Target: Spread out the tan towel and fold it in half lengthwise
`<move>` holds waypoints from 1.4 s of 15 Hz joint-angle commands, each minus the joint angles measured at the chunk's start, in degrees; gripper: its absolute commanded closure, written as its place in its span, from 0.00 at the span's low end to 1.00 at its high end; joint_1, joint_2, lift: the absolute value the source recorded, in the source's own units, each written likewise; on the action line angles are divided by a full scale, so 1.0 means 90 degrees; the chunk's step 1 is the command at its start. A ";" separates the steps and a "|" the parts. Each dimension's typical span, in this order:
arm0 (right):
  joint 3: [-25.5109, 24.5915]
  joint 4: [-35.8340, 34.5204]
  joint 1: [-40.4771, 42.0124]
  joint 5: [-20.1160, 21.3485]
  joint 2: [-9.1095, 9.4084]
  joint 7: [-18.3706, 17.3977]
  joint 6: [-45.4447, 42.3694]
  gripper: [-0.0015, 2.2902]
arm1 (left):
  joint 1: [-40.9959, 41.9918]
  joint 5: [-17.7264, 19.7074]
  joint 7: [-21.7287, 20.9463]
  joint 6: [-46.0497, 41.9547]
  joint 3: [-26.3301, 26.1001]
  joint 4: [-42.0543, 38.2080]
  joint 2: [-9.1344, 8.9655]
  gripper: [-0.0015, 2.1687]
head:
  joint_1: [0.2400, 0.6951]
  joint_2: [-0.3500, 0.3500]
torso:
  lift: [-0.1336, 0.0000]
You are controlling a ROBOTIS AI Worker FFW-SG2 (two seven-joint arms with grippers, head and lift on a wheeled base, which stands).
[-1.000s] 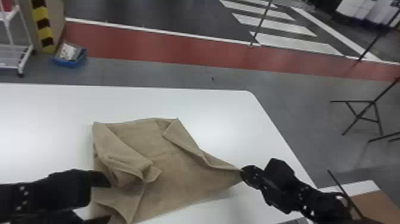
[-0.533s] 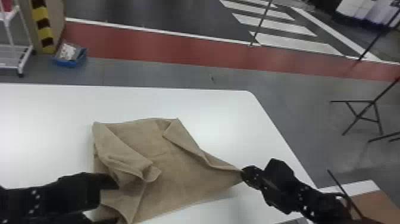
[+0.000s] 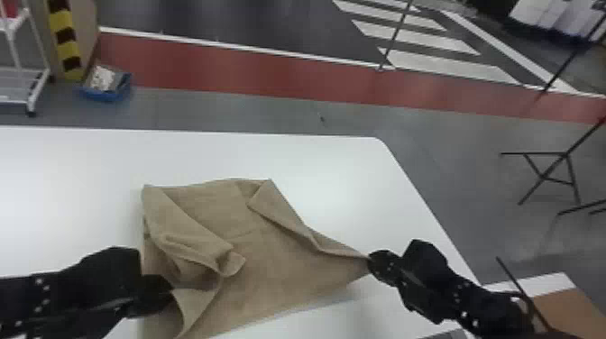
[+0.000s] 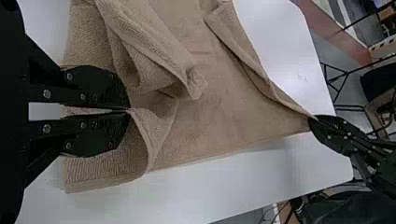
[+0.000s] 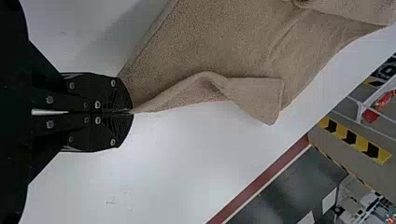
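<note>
Got the tan towel (image 3: 279, 270) on the white table (image 3: 338, 180), only kinda spread out, with a chunky rumpled flap folded over on the left and a skinnier fold along the right. Pinching a raised bit of near-side cloth with the left hand (image 3: 170, 290). Also pinching a corner with the right hand (image 3: 370, 258), pretty much drawn out to a point near the table's right edge.

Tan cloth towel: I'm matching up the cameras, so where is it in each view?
Head view: the tan cloth towel lies mostly between the left gripper and right gripper.
Left wrist view: from the left gripper's fingertips across to the right gripper.
Right wrist view: beyond the right gripper's fingertips.
Shared landmark: the white table.
</note>
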 commanded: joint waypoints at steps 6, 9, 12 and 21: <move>-0.0367 -0.0533 -0.0254 -0.0385 0.0006 -0.0390 0.0739 0.58 | 0.0123 0.0719 -0.0101 0.0233 0.2013 -0.0576 0.0142 0.93 | 1.00 0.00 | 0.04; -0.0621 -0.0748 -0.0586 -0.0561 -0.0107 -0.0556 0.1559 0.58 | 0.0211 0.1208 -0.0277 0.0214 0.3390 -0.0566 0.0132 0.93 | 1.00 0.05 | 0.04; -0.0826 -0.0904 -0.0723 -0.0678 -0.0176 -0.0566 0.1833 0.58 | 0.0523 0.1315 -0.0297 0.0097 0.4200 -0.0527 0.0123 0.93 | 1.00 0.14 | 0.04; -0.0640 -0.1119 -0.0215 -0.0532 0.0006 -0.0166 0.1540 0.58 | 0.1793 0.1159 -0.0580 -0.1798 0.4327 -0.0068 0.0044 0.77 | 1.00 0.17 | 0.04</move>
